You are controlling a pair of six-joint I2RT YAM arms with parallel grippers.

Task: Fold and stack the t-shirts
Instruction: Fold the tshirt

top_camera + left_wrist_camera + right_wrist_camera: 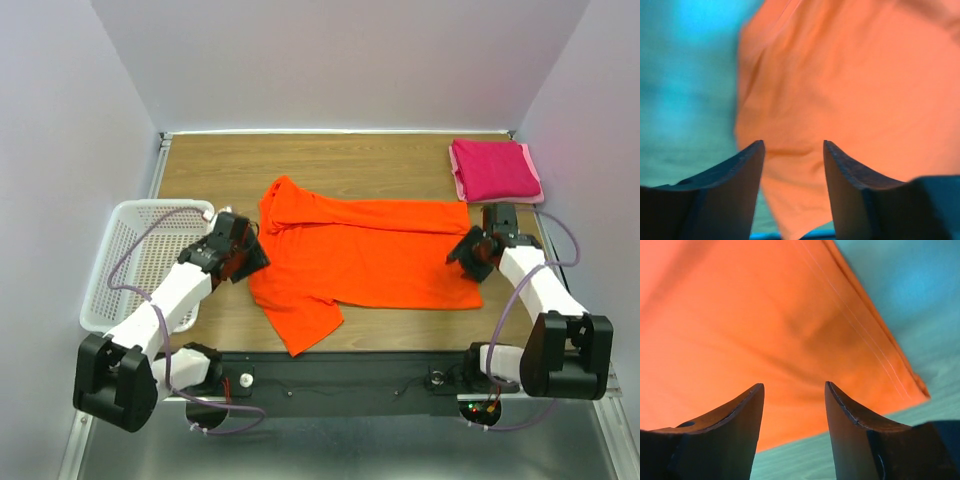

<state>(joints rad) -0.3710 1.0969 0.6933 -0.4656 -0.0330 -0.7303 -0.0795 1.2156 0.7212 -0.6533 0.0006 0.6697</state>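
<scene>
The bright orange t-shirt [365, 262] lies partly folded across the middle of the table, one sleeve pointing toward the near edge. It fills the left wrist view [850, 100] and the right wrist view [755, 330]. The magenta-pink t-shirt [494, 170] lies folded at the far right corner. My left gripper [254, 256] is open at the orange shirt's left edge, its jaws apart over the cloth [793, 150]. My right gripper [461, 254] is open at the shirt's right edge, jaws apart over the hem [794, 390]. Neither holds anything.
A white lattice basket [125, 262] stands at the left edge of the table, beside my left arm. Bare wooden table [340, 160] shows behind the orange shirt. White walls close in the far and side edges.
</scene>
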